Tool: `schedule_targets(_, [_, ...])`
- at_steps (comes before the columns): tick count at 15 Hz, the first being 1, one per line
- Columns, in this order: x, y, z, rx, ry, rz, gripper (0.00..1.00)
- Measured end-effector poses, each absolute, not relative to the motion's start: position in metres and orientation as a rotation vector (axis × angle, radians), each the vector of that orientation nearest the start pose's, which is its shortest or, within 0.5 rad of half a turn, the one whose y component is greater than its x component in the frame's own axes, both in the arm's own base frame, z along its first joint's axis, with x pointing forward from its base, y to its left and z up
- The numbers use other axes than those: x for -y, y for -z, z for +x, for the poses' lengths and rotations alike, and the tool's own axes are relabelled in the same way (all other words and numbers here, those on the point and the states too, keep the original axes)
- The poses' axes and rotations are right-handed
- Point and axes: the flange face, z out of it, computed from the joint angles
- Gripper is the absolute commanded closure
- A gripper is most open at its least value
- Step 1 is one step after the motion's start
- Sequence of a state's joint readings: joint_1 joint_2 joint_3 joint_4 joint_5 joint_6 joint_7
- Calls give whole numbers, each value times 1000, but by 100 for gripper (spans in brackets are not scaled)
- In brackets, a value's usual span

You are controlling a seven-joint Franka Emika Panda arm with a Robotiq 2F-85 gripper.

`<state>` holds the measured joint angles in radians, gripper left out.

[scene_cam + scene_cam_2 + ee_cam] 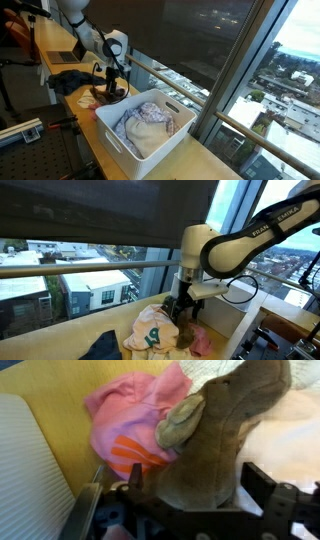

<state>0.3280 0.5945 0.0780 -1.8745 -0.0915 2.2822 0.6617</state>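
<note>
While the arm bends low over the table [215, 165], its gripper [195, 485] points down onto a small heap of soft things, and the jaws stand wide apart with nothing clamped. In the wrist view the two dark fingers [135, 478] sit on either side of a brown plush [225, 420], whose body fills the gap between them and whose paler ear sticks out toward the pink cloth [135, 420]. Whether the fingers touch the plush cannot be told. The pink cloth, with orange stripes at its lower edge, lies just beside the plush on the yellow wood, and a ribbed white bin [25, 470] stands next to it. In an exterior view the gripper [183, 310] hangs right over the heap, with the plush [168, 335] below it, the pink cloth [200, 340] on one side and a white cloth [150, 330] with green print on the other. In an exterior view the plush [100, 97] lies under the gripper [110, 88], just beside the bin [115, 135], which holds crumpled clothes [150, 125].
</note>
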Motion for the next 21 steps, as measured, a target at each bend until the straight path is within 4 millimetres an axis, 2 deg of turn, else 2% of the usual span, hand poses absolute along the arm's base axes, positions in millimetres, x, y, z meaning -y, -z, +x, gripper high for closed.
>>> schedule_targets(8, [-248, -153, 571, -359, -298, -3138, 0])
schedule_targets(13, [-246, -152, 574, -375, -309, -3118, 0])
schedule_targets(14, [-244, -152, 575, -378, -309, -3115, 10])
schedule_targets(15, [-243, -152, 576, -381, -308, -3112, 28])
schedule_targets(21, [-249, -157, 578, -369, -292, -3109, 73])
